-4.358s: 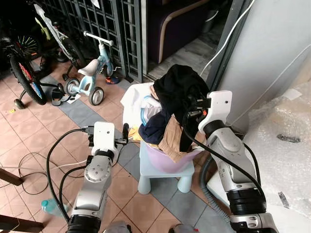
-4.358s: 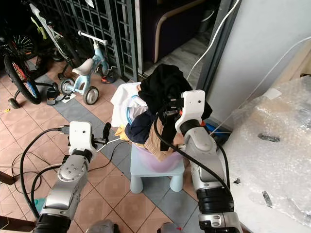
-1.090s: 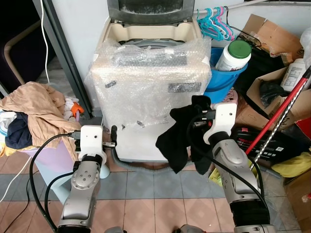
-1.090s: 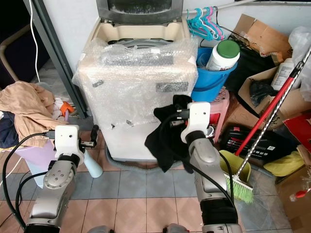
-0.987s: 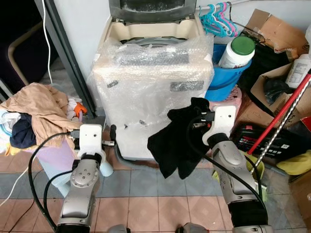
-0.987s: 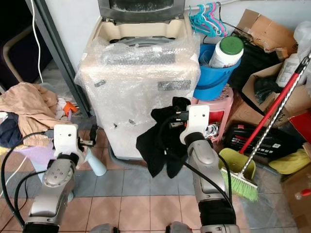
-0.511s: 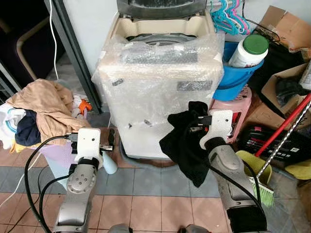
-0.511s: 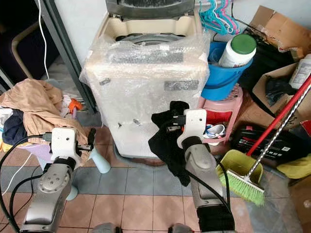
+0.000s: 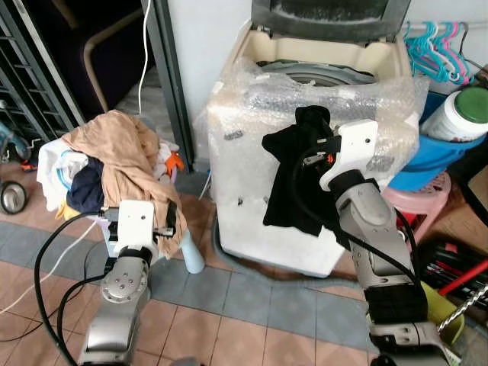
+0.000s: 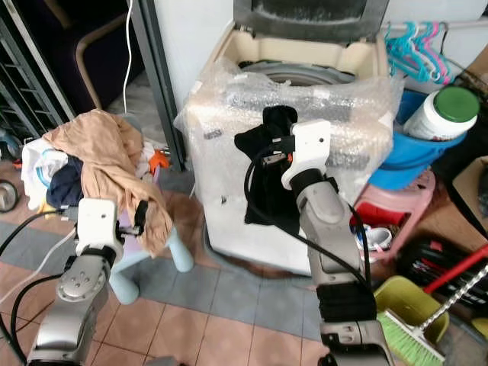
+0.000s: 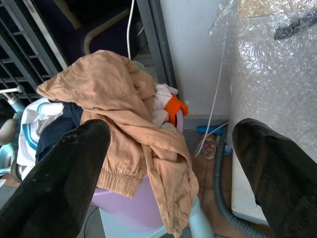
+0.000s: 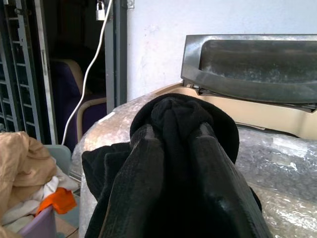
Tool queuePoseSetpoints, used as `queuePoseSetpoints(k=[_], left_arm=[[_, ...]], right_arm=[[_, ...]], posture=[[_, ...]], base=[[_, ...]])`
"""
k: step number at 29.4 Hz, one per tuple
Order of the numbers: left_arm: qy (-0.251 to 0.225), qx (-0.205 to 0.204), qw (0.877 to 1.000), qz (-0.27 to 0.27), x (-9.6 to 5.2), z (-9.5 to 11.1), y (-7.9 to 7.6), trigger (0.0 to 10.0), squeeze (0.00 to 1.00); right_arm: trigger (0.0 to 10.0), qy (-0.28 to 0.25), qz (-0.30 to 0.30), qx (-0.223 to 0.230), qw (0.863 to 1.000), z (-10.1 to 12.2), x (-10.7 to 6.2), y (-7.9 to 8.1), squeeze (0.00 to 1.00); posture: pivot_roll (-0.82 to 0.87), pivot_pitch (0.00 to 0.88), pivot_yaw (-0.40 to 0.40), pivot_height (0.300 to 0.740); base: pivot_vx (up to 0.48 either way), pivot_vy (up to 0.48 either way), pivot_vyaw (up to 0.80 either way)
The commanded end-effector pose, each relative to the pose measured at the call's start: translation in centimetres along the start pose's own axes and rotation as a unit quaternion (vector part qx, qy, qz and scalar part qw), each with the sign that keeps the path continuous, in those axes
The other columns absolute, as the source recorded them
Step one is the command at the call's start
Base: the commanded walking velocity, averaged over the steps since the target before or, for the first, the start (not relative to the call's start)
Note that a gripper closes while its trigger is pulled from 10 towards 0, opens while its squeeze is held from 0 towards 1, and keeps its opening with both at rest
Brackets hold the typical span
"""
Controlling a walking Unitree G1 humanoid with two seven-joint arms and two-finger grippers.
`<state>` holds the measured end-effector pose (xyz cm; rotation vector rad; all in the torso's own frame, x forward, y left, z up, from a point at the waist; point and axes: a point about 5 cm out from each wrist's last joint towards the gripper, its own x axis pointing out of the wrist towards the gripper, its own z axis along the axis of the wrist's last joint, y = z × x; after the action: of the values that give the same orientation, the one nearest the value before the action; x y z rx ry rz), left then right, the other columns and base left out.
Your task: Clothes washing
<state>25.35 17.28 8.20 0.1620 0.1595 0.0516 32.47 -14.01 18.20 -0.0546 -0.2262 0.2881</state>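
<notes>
The right gripper (image 9: 319, 149) is clenched on a black garment (image 9: 293, 187): in the right wrist view its two black fingers (image 12: 141, 183) press together on a bunched fold of the soft dark knit, which bulges above them in a rounded knot. The rest of the cloth hangs limp below the gripper, draped down the near face of the washing machine (image 9: 252, 175), just short of its open top. The machine is a cream, box-shaped top-loader wrapped in wrinkled, translucent bubble wrap (image 10: 347, 152); its dark grey lid (image 10: 305, 19) stands raised at the far edge, exposing the round drum opening (image 10: 293, 75). The left gripper (image 11: 173, 163) is released, its fingers spread wide apart and holding nothing; it is low at the left, facing a lilac laundry basket (image 11: 133, 210) heaped with crumpled clothes, a tan ribbed-cuff garment (image 9: 126, 164) lying uppermost over white and dark blue pieces. The basket sits on a pale blue plastic stool (image 10: 152, 263) to the left of the machine. To the right of the machine are a blue bucket (image 10: 412, 164) holding a white bottle with a green cap (image 10: 438, 110), teal and pink hangers (image 10: 412, 53) above, a pink stool (image 10: 393, 210) beneath and, nearer, a green broom (image 10: 412, 335). A grey corrugated hose (image 9: 259, 271) curves along the tiled floor (image 9: 229, 320) at the machine's base.
</notes>
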Motion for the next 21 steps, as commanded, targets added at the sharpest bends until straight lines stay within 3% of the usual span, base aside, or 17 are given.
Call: queuePoseSetpoints(k=[1, 8, 10, 15, 16, 17, 18, 21], left_arm=[[-0.003, 0.0, 1.0, -0.011, 0.2, 0.3, -0.8, 10.0, 0.0], [-0.003, 0.0, 1.0, -0.011, 0.5, 0.3, -0.9, 10.0, 0.0], [-0.003, 0.0, 1.0, -0.014, 0.7, 0.3, -1.1, 10.0, 0.0], [0.001, -0.001, 1.0, -0.021, 0.9, 0.3, -1.5, 10.0, 0.0], [-0.001, -0.001, 1.0, -0.021, 1.0, 0.4, -1.6, 10.0, 0.0], [-0.001, -0.001, 1.0, -0.021, 1.0, 0.4, -1.6, 10.0, 0.0], [-0.001, -0.001, 1.0, -0.02, 1.0, 0.4, -1.7, 10.0, 0.0], [0.001, -0.002, 1.0, -0.019, 1.1, 0.3, -1.8, 10.0, 0.0]], right_arm=[[10.0, -0.023, -0.016, -0.007, 1.0, 1.1, 0.3, -1.2, 0.0], [10.0, -0.075, -0.014, -0.053, 0.996, 4.6, 2.8, -2.8, 0.0], [10.0, -0.101, -0.007, -0.064, 0.993, 6.7, 4.3, -3.3, 0.0], [10.0, -0.143, -0.005, -0.099, 0.985, 9.9, 6.3, -3.8, 0.0], [10.0, -0.178, -0.037, -0.117, 0.976, 12.4, 7.0, -4.9, 0.0], [10.0, -0.178, -0.037, -0.117, 0.976, 12.4, 7.0, -4.9, 0.0], [10.0, -0.209, -0.064, -0.114, 0.969, 14.6, 7.4, -6.0, 0.0], [10.0, -0.257, -0.093, -0.097, 0.957, 18.5, 7.7, -7.4, 0.0]], posture=[[-0.02, 0.0, 0.046, 0.74], [-0.03, 0.0, 0.05, 0.74], [-0.03, 0.0, 0.049, 0.74], [-0.03, 0.0, 0.047, 0.74], [-0.03, 0.0, 0.045, 0.74], [-0.03, 0.0, 0.045, 0.74], [-0.03, 0.0, 0.044, 0.74], [-0.03, 0.0, 0.038, 0.74]], base=[[0.454, 0.0, 0.41], [0.454, 0.0, 0.0], [0.454, 0.0, 0.0], [0.451, 0.0, 0.0], [0.0, 0.0, 0.0], [0.0, 0.0, 0.0], [0.0, 0.0, 0.0], [0.0, 0.0, 0.0]])
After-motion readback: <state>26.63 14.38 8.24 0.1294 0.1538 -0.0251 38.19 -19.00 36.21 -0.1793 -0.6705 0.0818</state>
